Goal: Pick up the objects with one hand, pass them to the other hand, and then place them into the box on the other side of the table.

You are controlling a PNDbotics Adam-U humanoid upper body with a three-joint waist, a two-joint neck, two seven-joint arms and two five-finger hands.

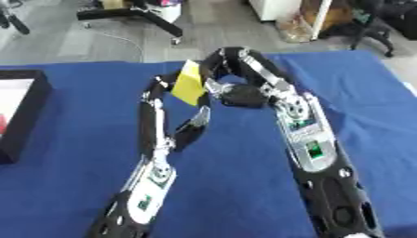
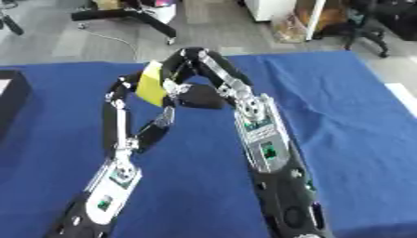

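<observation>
Here both the left hand [image 1: 161, 88] and right hand [image 1: 218, 69] pinch a yellow block [image 1: 189, 83] above the blue tabletop's [image 1: 73, 186] far edge.

A blue tablecloth [image 1: 73, 186] covers the work surface from the near edge to its far border, lying smooth apart from faint creases. Beyond it extends a grey floor [image 1: 65, 37]. On the floor at upper left stands a black wheeled base [image 1: 134, 16] with splayed legs (castors visible at the leg ends), and a thin pale cable [image 1: 122, 39] trails beside it. At upper right stands a black chair [image 1: 374, 25]; near it, a white cabinet [image 1: 277, 8] and brown cardboard [image 2: 330, 14].
</observation>
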